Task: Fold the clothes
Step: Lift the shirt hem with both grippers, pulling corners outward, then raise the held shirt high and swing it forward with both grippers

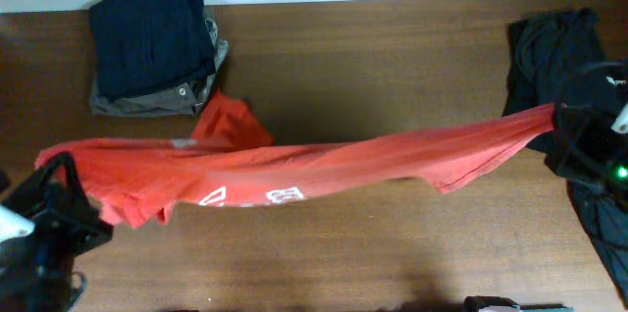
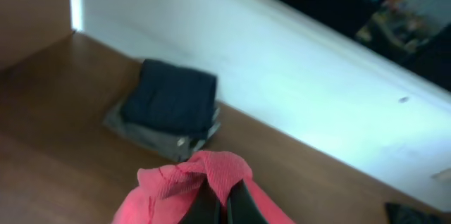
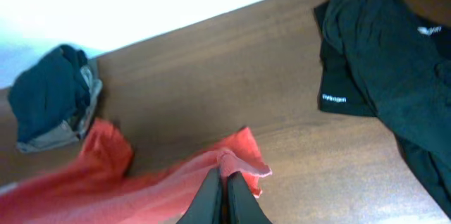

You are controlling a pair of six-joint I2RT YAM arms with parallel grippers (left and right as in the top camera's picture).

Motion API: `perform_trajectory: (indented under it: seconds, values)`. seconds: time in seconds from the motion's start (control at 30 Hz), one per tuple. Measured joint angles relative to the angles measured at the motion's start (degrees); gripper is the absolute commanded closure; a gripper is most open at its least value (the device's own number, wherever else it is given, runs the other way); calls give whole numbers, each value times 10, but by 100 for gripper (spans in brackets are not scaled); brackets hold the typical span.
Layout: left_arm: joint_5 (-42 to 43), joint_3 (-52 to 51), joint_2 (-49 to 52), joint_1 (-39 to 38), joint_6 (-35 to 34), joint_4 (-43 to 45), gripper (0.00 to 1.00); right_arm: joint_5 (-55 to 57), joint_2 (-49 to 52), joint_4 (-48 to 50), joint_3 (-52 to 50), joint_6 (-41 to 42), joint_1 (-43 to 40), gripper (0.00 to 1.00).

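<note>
One orange-red short-sleeved cotton T-shirt [image 1: 294, 170] with white lettering. One loose black fabric garment [image 1: 549, 47] with a small white logo, beside the T-shirt's right-arm end. Two folded garments stacked behind the T-shirt's other end: one folded navy garment [image 1: 147, 32] on top, one folded grey garment [image 1: 137, 106] beneath. One brown wooden table [image 1: 392, 57] under the T-shirt. Two black grippers, the left gripper [image 2: 225, 206] and the right gripper [image 3: 224, 196], one at each T-shirt end.

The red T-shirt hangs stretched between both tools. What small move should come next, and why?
The left tool and right tool each pinch one end of the T-shirt, which hangs bunched, not flat. So probably lower both together to spread it on the table.
</note>
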Motion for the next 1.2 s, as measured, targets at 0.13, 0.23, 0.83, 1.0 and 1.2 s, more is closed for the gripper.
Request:
perform_trajectory:
  seconds: [0.13,0.23,0.83,1.0,1.2]
  values:
    - [8,22,-1,0,0,12,100,0,0,3,30,0,0,96]
    - [9,23,1,0,0,29,100,4,-3,16,35,0,0,96]
    - [-102,64,146,0,52,130,100,109,41,66,37,5,0,96]
    - [-103,108,130,0,64,137,100,129,32,58,37,23,0,96]
    - [-102,149,113,0,67,128,100,132,28,56,37,32,0,96]
